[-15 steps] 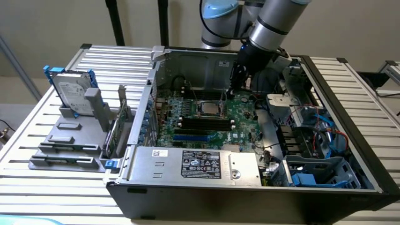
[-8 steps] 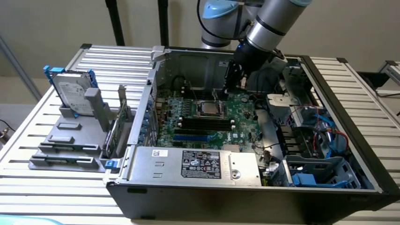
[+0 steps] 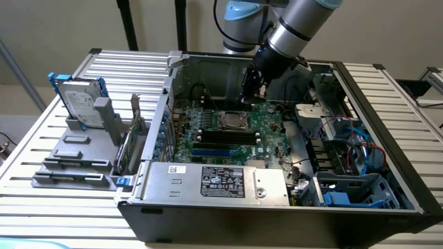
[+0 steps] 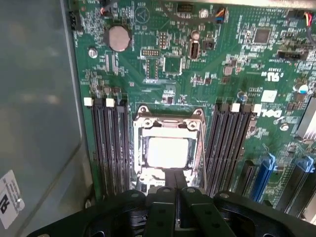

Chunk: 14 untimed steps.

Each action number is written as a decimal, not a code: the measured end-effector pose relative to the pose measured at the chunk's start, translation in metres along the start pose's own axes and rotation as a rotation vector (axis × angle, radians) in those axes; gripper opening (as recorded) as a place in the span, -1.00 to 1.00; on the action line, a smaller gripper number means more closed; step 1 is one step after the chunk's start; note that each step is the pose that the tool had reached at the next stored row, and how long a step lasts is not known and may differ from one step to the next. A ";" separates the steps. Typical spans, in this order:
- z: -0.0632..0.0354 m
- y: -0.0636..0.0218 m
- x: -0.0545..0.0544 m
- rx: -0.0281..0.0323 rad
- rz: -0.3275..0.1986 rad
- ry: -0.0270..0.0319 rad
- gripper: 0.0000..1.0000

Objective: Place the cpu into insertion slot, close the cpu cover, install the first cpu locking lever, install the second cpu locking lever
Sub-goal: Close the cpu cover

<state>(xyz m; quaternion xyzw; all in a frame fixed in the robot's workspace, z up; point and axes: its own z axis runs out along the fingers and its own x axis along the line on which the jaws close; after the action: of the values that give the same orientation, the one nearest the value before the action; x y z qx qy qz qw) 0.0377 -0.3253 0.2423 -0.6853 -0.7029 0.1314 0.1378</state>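
Hovering inside the open computer case [image 3: 229, 223] with the claw [image 4: 175, 196] pinched fully shut and nothing between its tips, just above the near edge of the insertion slot [image 4: 154, 177]. Directly ahead of and below the claw, seated in that slot silvery face up: the cpu [image 4: 168, 152], with the cpu cover [image 4: 168, 129] apparently folded down around it. Just off to one side of the claw tips, running along the socket's edge: a thin locking lever [image 4: 203, 153], latched or not hard to tell. Flanking the claw on both sides: long black memory slots [image 4: 111, 148] on the green circuit board [image 4: 168, 84]. Looks to be at the lever stage, placement and cover seemingly done. Likely calls for a precise push with closed tips on slim wire, without scraping the board.
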 end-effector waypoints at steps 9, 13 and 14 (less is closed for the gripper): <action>0.0208 -0.0185 -0.012 0.0030 0.000 0.0000 -0.79; 0.0305 -0.0239 -0.017 0.0031 0.000 0.0000 -0.79; 0.0329 -0.0252 -0.017 0.0030 0.000 0.0002 -0.79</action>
<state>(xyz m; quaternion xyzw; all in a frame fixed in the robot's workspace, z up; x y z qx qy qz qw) 0.0025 -0.3432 0.2210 -0.6851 -0.7027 0.1324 0.1390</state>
